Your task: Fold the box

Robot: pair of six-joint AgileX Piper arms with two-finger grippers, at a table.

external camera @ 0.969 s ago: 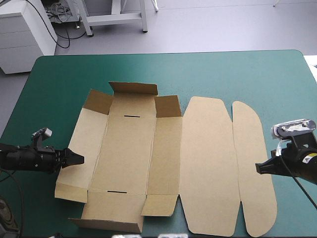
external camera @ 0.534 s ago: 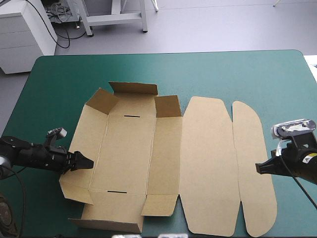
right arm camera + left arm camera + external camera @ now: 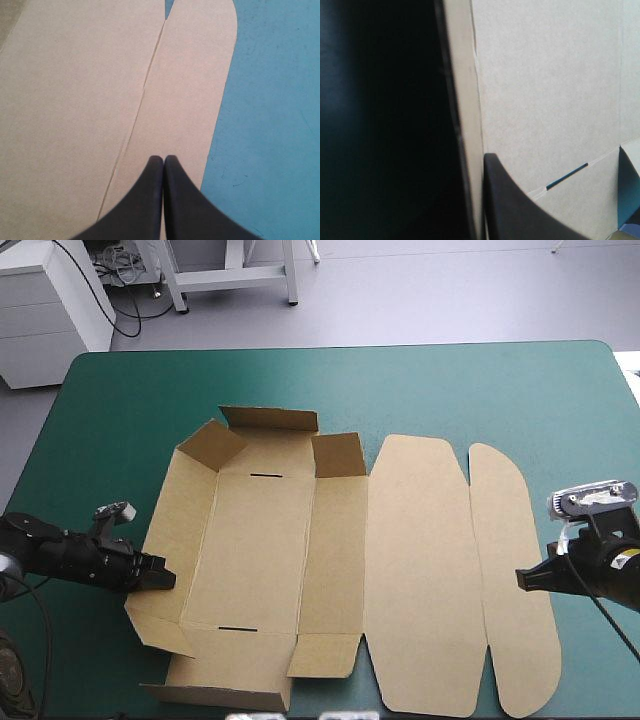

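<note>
Few walls of box half-raised; left gripper apparently pinching 9 o'clock wall; right gripper closed, empty, at 3 o'clock; tucking undone, lid flat.

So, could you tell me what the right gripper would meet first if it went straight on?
Probably the narrow rounded end flap of the box: the right gripper, shut, points across it, though its height above the board is unclear.

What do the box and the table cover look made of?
The box: brown board, matte, likely corrugated cardboard, with pressed crease lines and cut slots. The cover: teal-green, smooth and faintly scuffed, perhaps a rubbery mat; I cannot tell for sure.
</note>
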